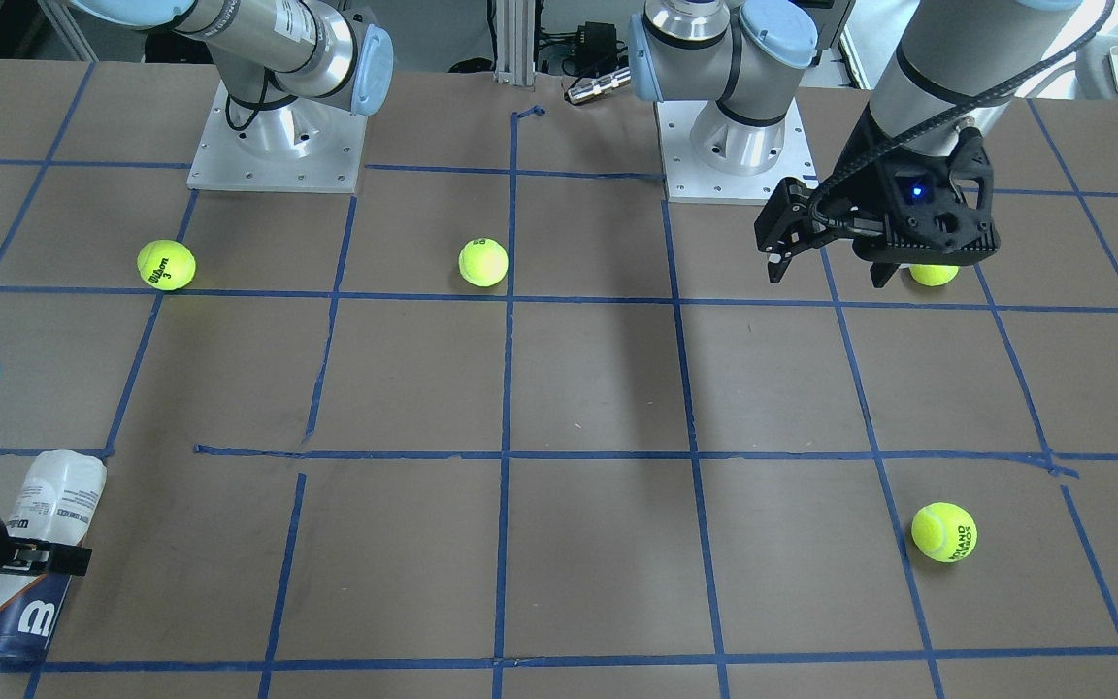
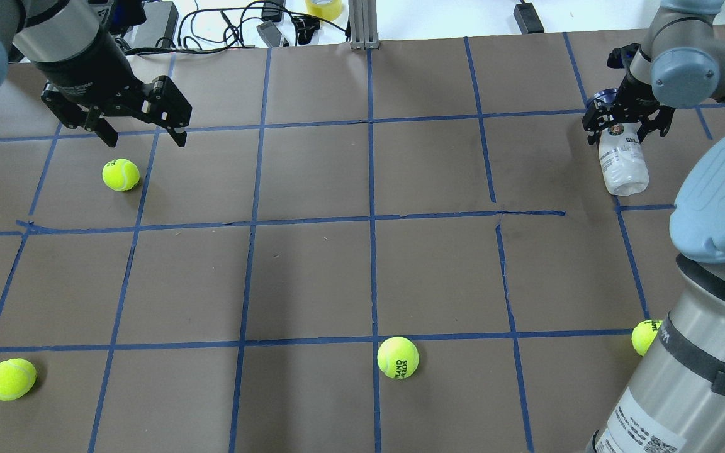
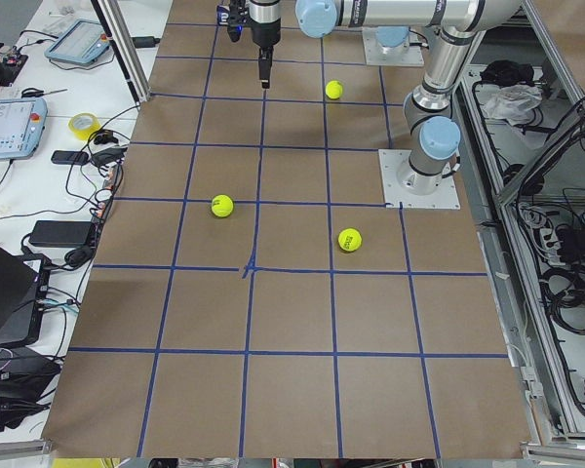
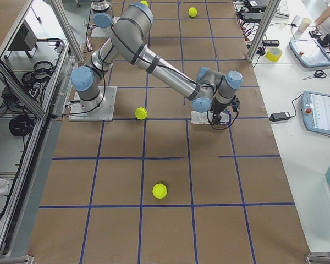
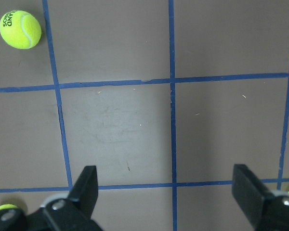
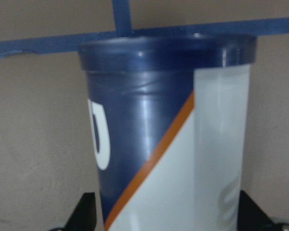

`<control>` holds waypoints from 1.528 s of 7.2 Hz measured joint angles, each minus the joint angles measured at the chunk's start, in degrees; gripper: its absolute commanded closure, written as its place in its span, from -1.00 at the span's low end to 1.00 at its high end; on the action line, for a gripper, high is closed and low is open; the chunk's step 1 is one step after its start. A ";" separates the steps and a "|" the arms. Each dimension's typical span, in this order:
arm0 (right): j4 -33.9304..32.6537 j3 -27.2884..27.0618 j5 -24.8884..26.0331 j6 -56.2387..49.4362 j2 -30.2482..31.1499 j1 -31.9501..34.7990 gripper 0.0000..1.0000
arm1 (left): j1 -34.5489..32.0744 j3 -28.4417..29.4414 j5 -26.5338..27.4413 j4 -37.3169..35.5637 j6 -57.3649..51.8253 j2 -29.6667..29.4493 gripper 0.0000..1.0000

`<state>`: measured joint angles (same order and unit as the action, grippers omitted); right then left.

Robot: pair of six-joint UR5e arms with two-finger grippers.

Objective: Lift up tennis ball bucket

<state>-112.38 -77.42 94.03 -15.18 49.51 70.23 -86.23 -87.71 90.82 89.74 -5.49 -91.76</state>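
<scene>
Right claw [image 2: 627, 123] straddles the Wilson tennis ball can [image 2: 622, 163] lying on the table [image 2: 362, 264]; it is open and does not grip. Left claw [image 2: 145, 139] gapes idle. Lifting remains.

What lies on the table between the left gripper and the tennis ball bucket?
The overhead view shows only bare table and blue tape lines between the left gripper and the tennis ball bucket.

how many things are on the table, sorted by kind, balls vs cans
tennis balls: 4
tennis ball bucket: 1
total: 5
</scene>
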 measured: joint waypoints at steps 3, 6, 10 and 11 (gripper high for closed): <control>-0.03 -0.20 -0.07 -0.11 -0.43 -0.03 -1.00 | 0.07 0.00 0.03 0.00 0.00 0.00 -1.00; 0.04 -0.23 -0.14 -0.09 -0.70 -0.04 -0.80 | 0.15 0.05 0.11 0.00 -0.05 0.00 -1.00; 0.09 -0.27 -0.34 -0.10 -0.87 0.00 -0.67 | 0.32 0.06 0.25 0.00 -0.09 0.00 -1.00; 0.12 -0.27 -0.21 -0.13 -0.82 -0.01 -0.51 | 0.34 0.07 0.27 0.00 -0.07 0.00 -1.00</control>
<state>-112.26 -77.69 93.81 -15.31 48.69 70.22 -85.89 -87.64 91.09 89.74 -5.55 -91.76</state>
